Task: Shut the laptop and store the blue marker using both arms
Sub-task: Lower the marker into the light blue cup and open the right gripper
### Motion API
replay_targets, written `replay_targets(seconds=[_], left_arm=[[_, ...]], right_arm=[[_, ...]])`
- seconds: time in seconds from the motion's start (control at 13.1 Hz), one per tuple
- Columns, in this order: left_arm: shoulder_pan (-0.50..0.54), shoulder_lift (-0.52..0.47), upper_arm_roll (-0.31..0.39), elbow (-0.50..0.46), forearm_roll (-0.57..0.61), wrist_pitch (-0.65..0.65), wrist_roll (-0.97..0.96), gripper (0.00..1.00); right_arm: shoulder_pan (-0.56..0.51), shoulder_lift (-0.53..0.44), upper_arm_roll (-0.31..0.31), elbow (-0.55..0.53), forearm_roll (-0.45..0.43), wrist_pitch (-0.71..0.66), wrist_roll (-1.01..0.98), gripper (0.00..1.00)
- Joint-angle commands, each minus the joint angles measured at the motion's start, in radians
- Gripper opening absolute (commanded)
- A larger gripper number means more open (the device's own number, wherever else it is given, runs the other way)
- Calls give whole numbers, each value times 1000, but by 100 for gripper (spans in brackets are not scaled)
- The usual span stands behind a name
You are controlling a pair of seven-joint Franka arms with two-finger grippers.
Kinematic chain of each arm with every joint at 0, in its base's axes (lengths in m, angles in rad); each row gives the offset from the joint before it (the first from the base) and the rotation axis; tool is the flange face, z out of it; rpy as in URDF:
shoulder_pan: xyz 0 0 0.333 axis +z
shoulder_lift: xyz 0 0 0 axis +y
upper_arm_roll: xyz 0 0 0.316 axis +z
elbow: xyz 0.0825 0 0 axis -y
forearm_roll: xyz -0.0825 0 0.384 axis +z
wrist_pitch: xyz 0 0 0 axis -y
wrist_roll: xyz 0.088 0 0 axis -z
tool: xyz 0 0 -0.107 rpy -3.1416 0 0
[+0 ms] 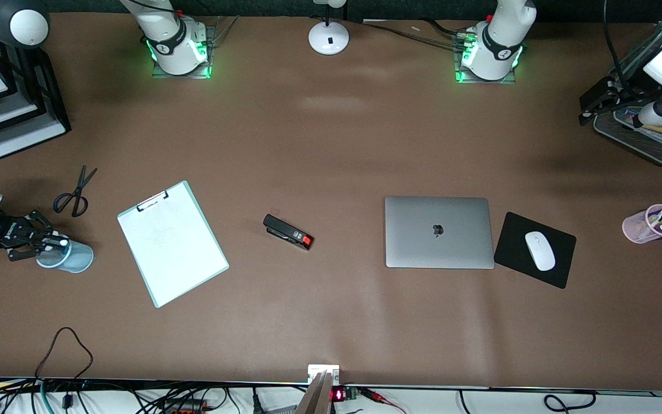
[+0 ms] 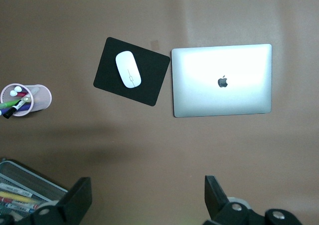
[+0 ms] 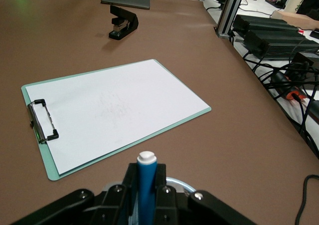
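The silver-grey laptop [image 1: 439, 232] [image 2: 222, 80] lies shut and flat on the table, logo up, beside the black mouse pad. My right gripper [image 1: 55, 244] [image 3: 147, 171] is at the right arm's end of the table, over the mouth of a pale blue cup [image 1: 80, 259] [image 3: 185, 183]. Its fingers are shut on the blue marker [image 3: 147, 182], whose whitish end [image 1: 64, 242] sticks out past the fingertips. My left gripper [image 1: 598, 103] [image 2: 147, 187] hangs high over the left arm's end of the table, open and empty, waiting.
A clipboard [image 1: 171, 241] with white paper and a black stapler [image 1: 288, 232] lie between cup and laptop, scissors near the cup. Mouse pad [image 1: 515, 241] carries a white mouse [image 1: 539, 250]. A pink pen cup [image 1: 650, 224] and a mesh tray [image 1: 647, 141] stand toward the left arm's end.
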Motion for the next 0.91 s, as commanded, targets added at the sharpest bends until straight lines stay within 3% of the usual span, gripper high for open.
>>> replay_targets(seconds=[0.0, 0.08, 0.46, 0.69, 0.84], left_arm=[[3, -19, 2, -14, -16, 12, 20, 100], [3, -19, 1, -12, -16, 12, 20, 100], [3, -19, -3, -12, -16, 15, 20, 100], [3, -19, -4, -12, -16, 15, 20, 100], [3, -19, -4, -12, -16, 15, 20, 100]], right_arm=[[-14, 22, 14, 32, 15, -8, 25, 48], [-12, 17, 14, 35, 15, -8, 69, 99], [-12, -34, -3, 36, -11, -92, 268, 100], [-5, -121, -12, 36, -108, -176, 494, 100], [-1, -182, -11, 36, -143, -178, 531, 100]])
